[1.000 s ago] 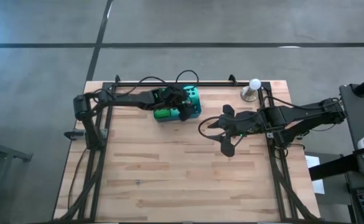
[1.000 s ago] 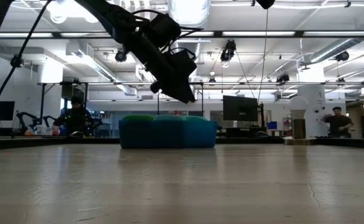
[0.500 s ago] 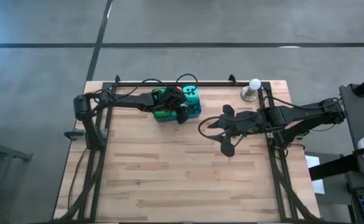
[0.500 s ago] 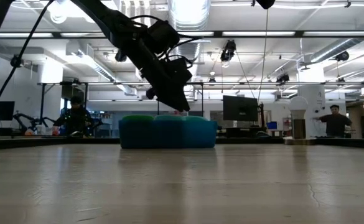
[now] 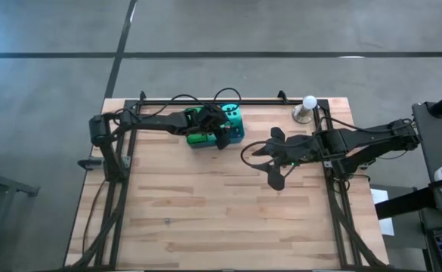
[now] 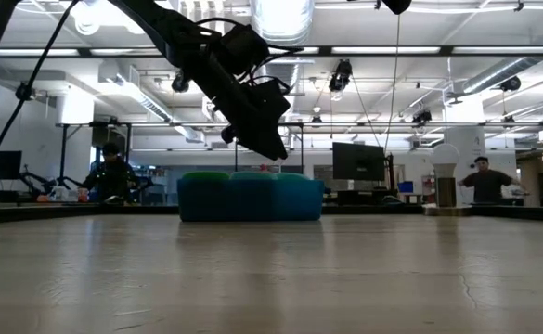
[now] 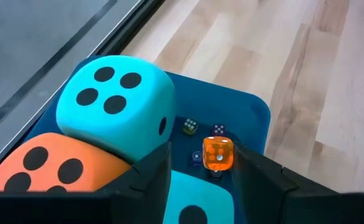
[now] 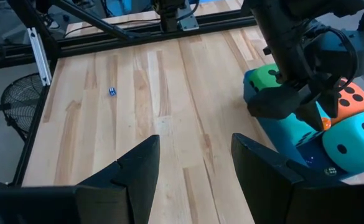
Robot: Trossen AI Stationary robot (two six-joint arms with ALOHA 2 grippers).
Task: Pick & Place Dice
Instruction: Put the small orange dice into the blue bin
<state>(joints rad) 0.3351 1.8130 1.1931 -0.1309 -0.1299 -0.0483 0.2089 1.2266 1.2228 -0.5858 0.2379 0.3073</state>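
My left gripper (image 5: 222,136) (image 6: 276,148) hangs open over the blue tray (image 5: 240,137) (image 7: 256,115) at the table's far side. The tray is packed with big soft dice: green (image 5: 198,139), teal (image 7: 116,99) and orange-red (image 7: 45,165). A small clear orange die (image 7: 218,154) shows between my left fingertips, close beside one finger (image 7: 250,168) and above the tray floor. Tiny dice (image 7: 190,126) (image 7: 218,129) lie on that floor. My right gripper (image 5: 270,157) (image 8: 195,146) waits open above the table, right of the tray. My left gripper points down into the tray, and its fingers stand wider apart than the small orange die (image 7: 218,154). The die is right next to one finger. I cannot tell whether it touches that finger.
A white ball on a metal stand (image 5: 308,102) sits at the far right corner. One tiny blue die (image 8: 112,91) lies alone on the bare wood. Black frame rails (image 5: 205,100) edge the table. The near half is open wood. People stand in the room behind.
My left gripper dipped very slightly toward the tray.
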